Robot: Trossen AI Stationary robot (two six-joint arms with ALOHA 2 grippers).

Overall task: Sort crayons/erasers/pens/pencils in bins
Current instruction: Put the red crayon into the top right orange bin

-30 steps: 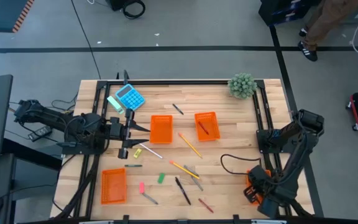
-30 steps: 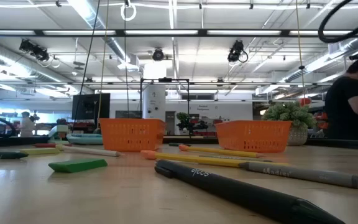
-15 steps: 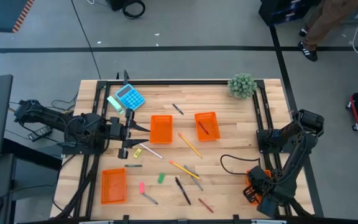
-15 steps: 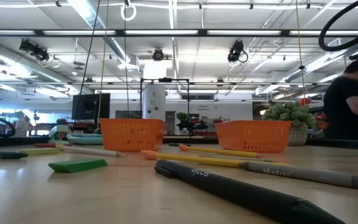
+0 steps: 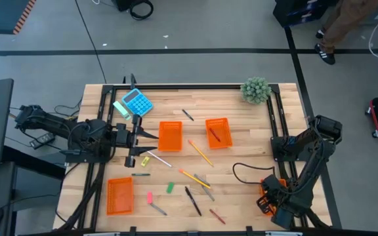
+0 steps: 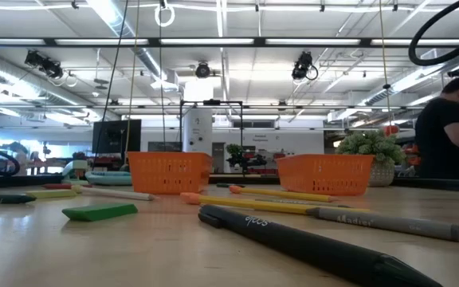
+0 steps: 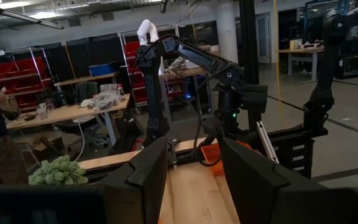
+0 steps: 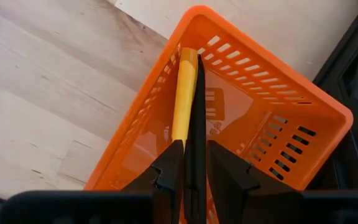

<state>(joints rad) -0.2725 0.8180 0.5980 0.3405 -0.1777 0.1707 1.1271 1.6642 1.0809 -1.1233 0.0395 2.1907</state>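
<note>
Though nipped between the right gripper's (image 8: pixel 194 152) nearly closed fingers, hangs over the bin (image 8: pixel 272 93), beside a yellow stick (image 8: pixel 184 93): pen (image 8: pixel 197 93). Probably light, stiff, slick; best pinched mid-shaft. Left gripper (image 7: pixel 194 155) parted partway, empty, over the table's (image 5: pixel 254 131) left side.

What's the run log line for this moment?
right gripper: holds black pen over bin | bin: yellow pencil inside | left gripper: open, left side
</note>
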